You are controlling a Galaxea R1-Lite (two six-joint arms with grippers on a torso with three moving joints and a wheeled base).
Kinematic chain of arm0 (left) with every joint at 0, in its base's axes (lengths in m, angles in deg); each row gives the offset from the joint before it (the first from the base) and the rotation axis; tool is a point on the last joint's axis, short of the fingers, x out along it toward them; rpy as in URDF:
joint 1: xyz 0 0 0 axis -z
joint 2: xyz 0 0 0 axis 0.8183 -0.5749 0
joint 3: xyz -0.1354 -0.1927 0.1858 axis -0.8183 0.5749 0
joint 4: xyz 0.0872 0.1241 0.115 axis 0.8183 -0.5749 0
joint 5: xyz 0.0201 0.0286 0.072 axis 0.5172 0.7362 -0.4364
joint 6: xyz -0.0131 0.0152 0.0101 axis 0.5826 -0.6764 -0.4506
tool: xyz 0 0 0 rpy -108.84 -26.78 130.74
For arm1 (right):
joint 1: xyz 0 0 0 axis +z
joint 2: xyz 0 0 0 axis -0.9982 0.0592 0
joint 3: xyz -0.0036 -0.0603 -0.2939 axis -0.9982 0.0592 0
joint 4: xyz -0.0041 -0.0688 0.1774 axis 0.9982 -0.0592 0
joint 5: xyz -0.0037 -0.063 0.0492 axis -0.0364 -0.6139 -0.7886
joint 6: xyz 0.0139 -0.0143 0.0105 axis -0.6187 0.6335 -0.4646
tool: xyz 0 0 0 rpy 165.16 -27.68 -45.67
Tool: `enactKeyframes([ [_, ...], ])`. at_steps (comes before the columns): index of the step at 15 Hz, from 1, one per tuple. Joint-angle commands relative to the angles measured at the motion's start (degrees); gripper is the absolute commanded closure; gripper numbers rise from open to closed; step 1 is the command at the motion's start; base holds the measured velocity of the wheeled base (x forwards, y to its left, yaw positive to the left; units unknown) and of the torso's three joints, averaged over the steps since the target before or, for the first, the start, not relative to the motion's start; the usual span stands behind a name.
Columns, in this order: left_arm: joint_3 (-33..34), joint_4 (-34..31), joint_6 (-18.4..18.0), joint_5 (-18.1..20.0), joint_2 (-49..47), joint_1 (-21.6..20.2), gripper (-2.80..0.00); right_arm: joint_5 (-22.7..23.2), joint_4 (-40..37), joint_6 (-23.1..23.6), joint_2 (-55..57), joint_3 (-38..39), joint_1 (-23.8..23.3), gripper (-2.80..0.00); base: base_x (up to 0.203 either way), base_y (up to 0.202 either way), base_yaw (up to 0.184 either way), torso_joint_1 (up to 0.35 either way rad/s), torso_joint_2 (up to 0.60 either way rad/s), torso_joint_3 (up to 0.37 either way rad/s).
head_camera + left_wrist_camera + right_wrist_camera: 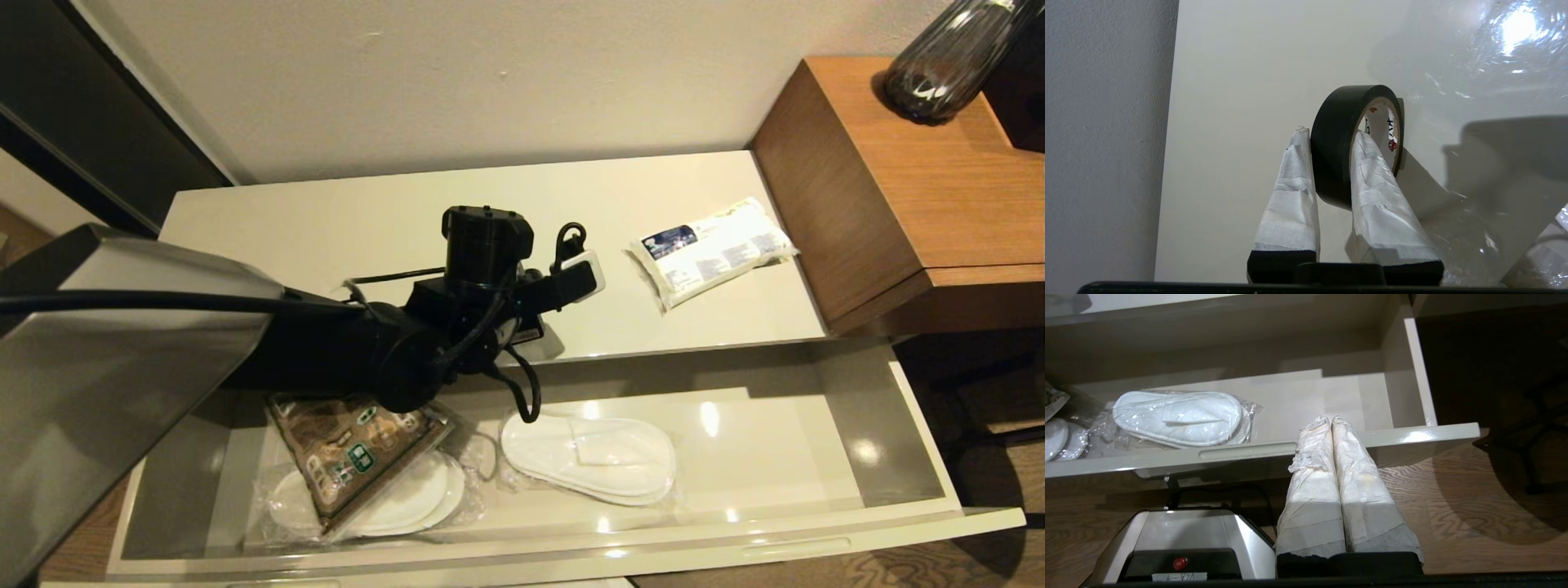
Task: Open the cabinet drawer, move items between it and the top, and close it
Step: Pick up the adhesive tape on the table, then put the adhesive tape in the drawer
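L gripper (1331, 141) clamps small black tape roll (1339, 143) on glossy cream cabinet top (1241, 81); R gripper (1331, 424) closed, parked before drawer.

I see a black tape roll (1337, 143) with a tan inner core printed in small red and black marks, pinched by my left gripper's white-wrapped fingers (1292, 192). The counter (343, 220) is glossy cream-beige. The tissue pack (709, 250) is white with a blue label. In the beige drawer (914, 425), white slippers (589, 456) and a brown-and-green snack bag (351, 457).
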Motion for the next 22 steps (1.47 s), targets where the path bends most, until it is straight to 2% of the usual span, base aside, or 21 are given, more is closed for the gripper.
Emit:
enactKeyframes([
  [1,-0.45,0.09,-0.32,-0.23,-0.07,-0.04,0.00,0.04,-0.02,0.00,0.00,0.09,0.02,0.00,0.000,0.000,0.000,0.000,0.00,0.000],
  [7,-1.75,-0.66,0.22,-1.62,4.82,-0.15,0.00,0.04,-0.02,0.00,0.00,0.09,0.02,0.00,0.000,0.000,0.000,0.000,0.00,0.000],
  [9,1.21,-3.52,3.11,-2.83,9.37,-0.75,0.00,0.04,-0.02,0.00,0.00,0.09,0.02,0.00,0.000,0.000,0.000,0.000,0.00,0.000],
  [15,21.37,-20.59,14.68,-2.67,30.40,-1.19,0.00,0.04,-0.02,0.00,0.00,0.09,0.02,0.00,0.000,0.000,0.000,0.000,0.00,0.000],
  [18,33.17,-24.42,16.58,-0.94,39.31,-0.51,0.00,0.04,-0.02,0.00,0.00,0.09,0.02,0.00,0.000,0.000,0.000,0.000,0.00,0.000],
  [22,43.85,-23.92,17.76,-0.98,41.86,2.10,0.00,0.04,-0.02,0.00,0.00,0.09,0.02,0.00,0.000,0.000,0.000,0.000,0.00,0.000],
])
